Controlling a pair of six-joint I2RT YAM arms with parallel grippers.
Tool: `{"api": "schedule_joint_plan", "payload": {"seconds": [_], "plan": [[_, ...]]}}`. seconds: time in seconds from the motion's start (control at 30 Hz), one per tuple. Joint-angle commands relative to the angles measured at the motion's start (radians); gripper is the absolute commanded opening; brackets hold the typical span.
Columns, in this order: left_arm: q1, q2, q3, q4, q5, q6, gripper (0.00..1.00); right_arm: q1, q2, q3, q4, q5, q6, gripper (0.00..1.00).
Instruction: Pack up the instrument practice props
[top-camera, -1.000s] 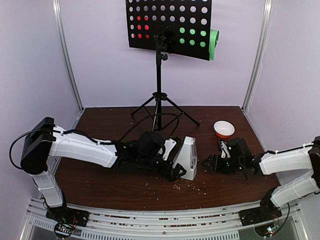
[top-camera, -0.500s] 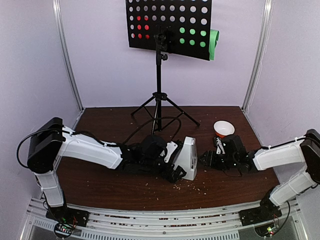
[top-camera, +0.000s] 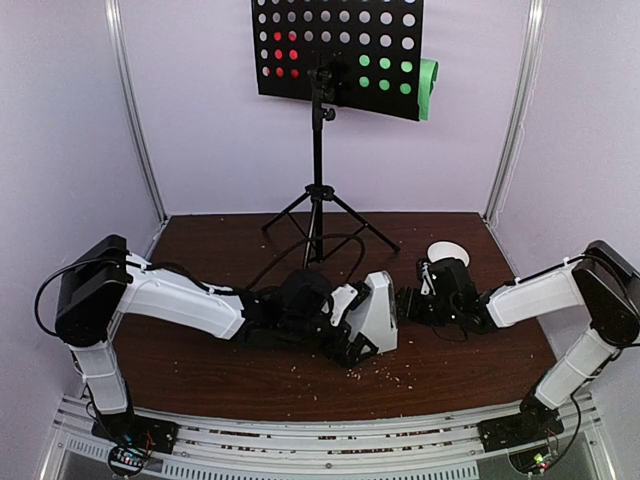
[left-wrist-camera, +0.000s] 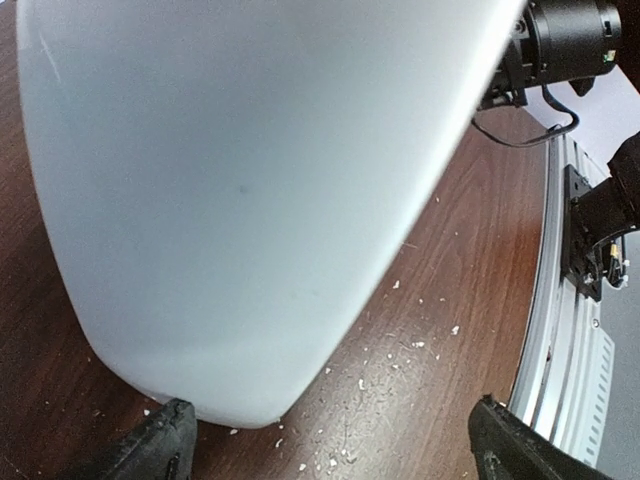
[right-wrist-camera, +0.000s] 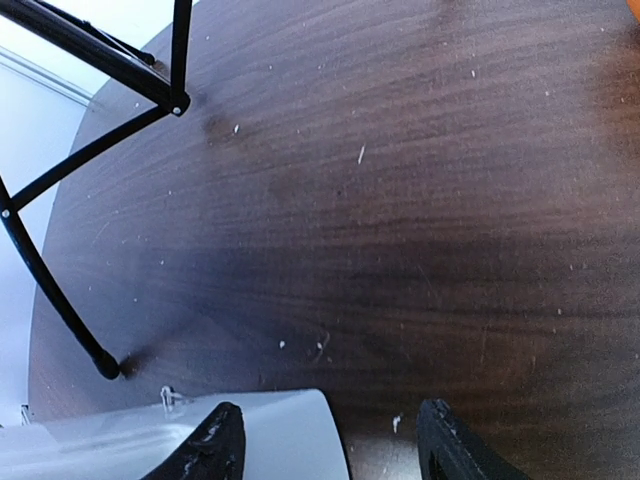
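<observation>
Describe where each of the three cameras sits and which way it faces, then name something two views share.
Top external: above and behind the bases, looking down and forward at the table, music stand and metronome; left arm and right arm show whole.
Left wrist: low over the table, close up against the metronome's white side; fingertips of the left gripper at the bottom.
Right wrist: low, looking across the wood toward the stand's tripod legs; fingertips of the right gripper at the bottom.
Shared: both wrist views catch the metronome.
</observation>
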Motion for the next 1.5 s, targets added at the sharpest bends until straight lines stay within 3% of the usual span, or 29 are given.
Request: {"api": "schedule_joint_plan", "payload": {"seconds": [0.0,0.17,0.4,0.5,0.63,0.97,1.13,1.47], "plan": [[0.001,0.002,-0.024,0.157,0.088,-0.028,0.98,0.014,0.037,0.048,0.074,-0.047,-0.012,0.61],[0.001,-0.068,-0.066,0.141,0.036,-0.019,0.98,0.007,0.013,0.038,0.065,0.001,-0.027,0.66],[0.042,-0.226,-0.076,0.049,-0.091,0.111,0.98,-0.087,-0.176,-0.067,0.064,0.045,-0.045,0.88],[0.093,-0.242,-0.069,0.081,-0.041,0.164,0.98,-0.106,-0.266,-0.107,0.049,0.068,-0.073,0.92],[0.134,-0.197,-0.004,0.111,0.126,0.258,0.98,-0.112,-0.381,-0.157,0.056,0.073,-0.102,0.96],[0.177,-0.050,0.162,0.127,0.352,0.387,0.98,-0.112,-0.580,-0.252,0.085,0.074,-0.123,1.00],[0.177,0.020,0.221,0.103,0.378,0.394,0.98,-0.112,-0.621,-0.260,0.095,0.071,-0.135,1.00],[0.182,0.049,0.201,0.109,0.298,0.321,0.75,-0.112,-0.624,-0.238,0.069,0.068,-0.167,0.98]]}}
